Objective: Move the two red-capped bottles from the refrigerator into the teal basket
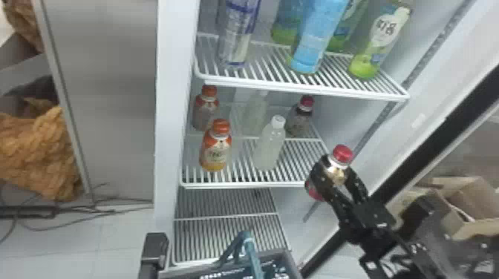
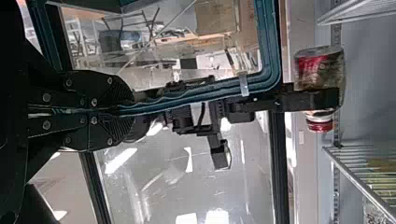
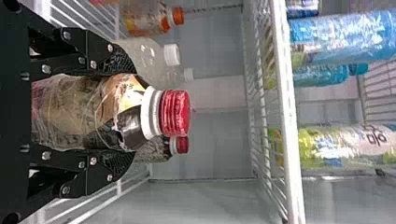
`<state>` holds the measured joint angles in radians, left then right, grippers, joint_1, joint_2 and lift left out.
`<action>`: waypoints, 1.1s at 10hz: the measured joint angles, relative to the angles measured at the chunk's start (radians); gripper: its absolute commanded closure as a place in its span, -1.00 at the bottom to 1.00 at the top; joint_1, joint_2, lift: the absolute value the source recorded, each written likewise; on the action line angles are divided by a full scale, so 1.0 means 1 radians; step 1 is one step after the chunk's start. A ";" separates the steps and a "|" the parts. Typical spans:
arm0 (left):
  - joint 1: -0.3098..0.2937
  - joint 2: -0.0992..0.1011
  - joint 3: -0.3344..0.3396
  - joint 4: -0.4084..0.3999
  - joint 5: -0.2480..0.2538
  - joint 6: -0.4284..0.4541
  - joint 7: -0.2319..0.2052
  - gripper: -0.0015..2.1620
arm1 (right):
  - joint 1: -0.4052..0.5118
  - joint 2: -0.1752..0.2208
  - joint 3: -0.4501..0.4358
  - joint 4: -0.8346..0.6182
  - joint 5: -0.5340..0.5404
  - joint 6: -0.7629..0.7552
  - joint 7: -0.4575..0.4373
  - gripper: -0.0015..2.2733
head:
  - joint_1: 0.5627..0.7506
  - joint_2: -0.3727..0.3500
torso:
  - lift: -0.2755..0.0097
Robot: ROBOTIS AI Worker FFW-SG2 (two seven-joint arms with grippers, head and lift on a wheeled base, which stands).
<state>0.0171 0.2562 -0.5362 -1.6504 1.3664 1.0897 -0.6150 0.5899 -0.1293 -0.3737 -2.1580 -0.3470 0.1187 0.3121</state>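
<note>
In the head view my right gripper [image 1: 339, 178] is shut on a red-capped bottle [image 1: 342, 154], held upright in front of the middle shelf's right end. The right wrist view has this bottle [image 3: 88, 112] between the fingers of my right gripper [image 3: 123, 112]. Another red-capped bottle [image 1: 300, 118] stands at the back right of the middle shelf. Low in the head view is the teal basket's handle [image 1: 249, 248], with my left gripper [image 1: 155, 245] left of it. Seen from the left wrist, my left gripper [image 2: 123, 111] is shut on the teal basket's rim [image 2: 187, 99].
Two orange-capped bottles [image 1: 216, 148] and two white-capped bottles [image 1: 271, 144] share the middle shelf [image 1: 241, 184]. Taller bottles, one of them blue [image 1: 315, 37], stand on the shelf above [image 1: 304, 89]. The refrigerator's side wall [image 1: 169, 111] rises at the left.
</note>
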 measured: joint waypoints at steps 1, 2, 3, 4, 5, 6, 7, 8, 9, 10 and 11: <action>0.000 0.000 0.001 0.000 -0.001 0.000 0.000 0.02 | 0.050 0.014 -0.010 -0.058 0.010 0.048 0.013 -0.40 | 0.41 -0.94 | -0.67; 0.000 0.000 0.004 0.000 -0.001 0.000 0.000 0.02 | 0.087 0.026 -0.014 -0.098 0.023 0.086 0.029 -0.40 | 0.41 -0.94 | -0.67; 0.000 0.000 0.005 0.000 -0.003 0.001 0.001 0.02 | 0.105 0.035 -0.017 -0.111 0.030 0.122 0.051 -0.40 | 0.41 -0.94 | -0.67; -0.002 0.000 0.004 0.000 -0.005 0.002 0.001 0.02 | 0.119 0.042 -0.025 -0.131 0.040 0.168 0.076 -0.40 | 0.41 -0.94 | -0.67; -0.002 0.000 0.004 0.000 -0.006 0.002 0.001 0.02 | 0.142 0.049 -0.033 -0.172 0.054 0.237 0.089 -0.40 | 0.41 -0.94 | -0.67; -0.002 0.000 0.004 0.000 -0.006 0.002 0.002 0.02 | 0.173 0.054 -0.038 -0.231 0.060 0.316 0.090 -0.40 | 0.41 -0.94 | -0.67; -0.002 0.000 0.004 0.000 -0.006 0.002 0.001 0.02 | 0.194 0.055 -0.039 -0.285 0.062 0.382 0.094 -0.40 | 0.41 -0.94 | -0.67; -0.003 0.000 0.004 0.000 -0.008 0.003 0.001 0.02 | 0.203 0.055 -0.039 -0.322 0.063 0.450 0.109 -0.40 | 0.41 -0.94 | -0.67; -0.004 0.000 0.004 0.000 -0.010 0.004 0.001 0.02 | 0.205 0.051 -0.038 -0.351 0.063 0.523 0.122 -0.40 | 0.41 -0.94 | -0.67; -0.005 0.001 0.004 0.000 -0.011 0.005 0.001 0.02 | 0.207 0.047 -0.037 -0.375 0.063 0.589 0.132 -0.40 | 0.41 -0.94 | -0.67; -0.005 0.001 0.005 0.000 -0.012 0.005 0.001 0.02 | 0.211 0.044 -0.037 -0.399 0.062 0.652 0.139 -0.40 | 0.41 -0.94 | -0.67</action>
<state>0.0122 0.2577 -0.5315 -1.6504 1.3545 1.0949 -0.6137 0.8005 -0.0849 -0.4108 -2.5566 -0.2854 0.7705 0.4510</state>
